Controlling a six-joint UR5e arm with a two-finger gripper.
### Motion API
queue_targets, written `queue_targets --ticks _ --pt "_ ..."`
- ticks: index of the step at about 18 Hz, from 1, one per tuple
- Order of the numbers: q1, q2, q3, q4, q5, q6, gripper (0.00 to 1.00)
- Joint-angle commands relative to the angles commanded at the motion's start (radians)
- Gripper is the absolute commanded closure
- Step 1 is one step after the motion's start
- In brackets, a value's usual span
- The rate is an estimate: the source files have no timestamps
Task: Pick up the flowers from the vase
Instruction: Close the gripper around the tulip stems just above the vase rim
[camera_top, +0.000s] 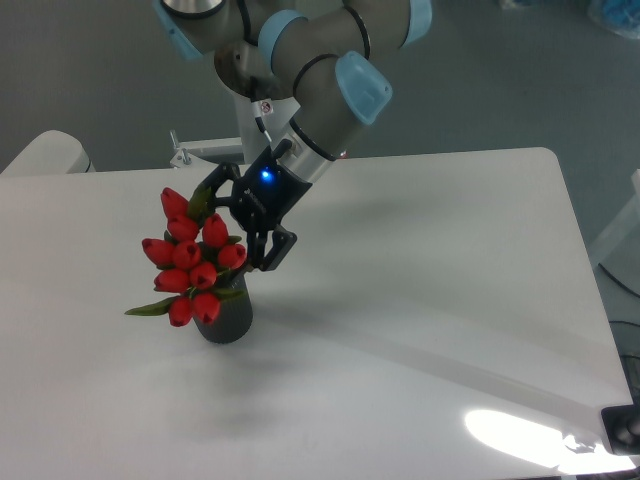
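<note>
- The vase (228, 318) stands upright on the white table (430, 300), left of the table's middle; it is dark and round, and only its lower body and right side show below the blooms.
- The flowers (192, 262) sit in the vase: a bunch of red closed tulip buds rising from its mouth and leaning up and to the left.
- The lowest buds hang over the vase's left rim and hide part of the mouth.
- One green leaf (152, 308) juts out to the left at rim level, and bits of green show between the buds higher up.
- The gripper (240, 228) comes down from the upper right on the grey-and-blue arm (320, 70), with a blue light glowing on its black body.
- Its fingers (272, 250) stand apart: one reaches in behind the top of the bunch, the other lies just right of the buds, above the vase's rim.
- Whether either finger touches the buds or stems cannot be told from this view.
- A bright glare patch lies on the table near the front right corner.
</note>
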Motion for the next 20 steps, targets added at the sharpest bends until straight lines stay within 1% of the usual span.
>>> queue_targets --ticks 3,7,8,9,10,11,13,14,15,20 --pt "-0.009 -0.024 0.000 0.032 -0.002 -0.002 0.00" --pt "-0.022 -0.034 -0.002 0.034 -0.002 -0.006 0.00" --pt "-0.020 -0.034 0.002 0.034 -0.003 -0.006 0.03" --pt "-0.020 -0.034 0.003 0.034 -0.005 -0.009 0.10" --pt "-0.017 -0.034 0.003 0.034 -0.008 -0.009 0.19" --pt "-0.015 -0.034 0.003 0.034 -0.015 -0.008 0.27" --pt "-0.011 -0.035 0.003 0.034 -0.023 -0.008 0.35" --pt "-0.008 -0.035 0.002 0.034 -0.023 -0.005 0.41" --pt "-0.005 -0.035 0.000 0.034 -0.023 -0.002 0.45" --pt "0.000 -0.035 0.003 0.035 -0.023 0.002 0.53"
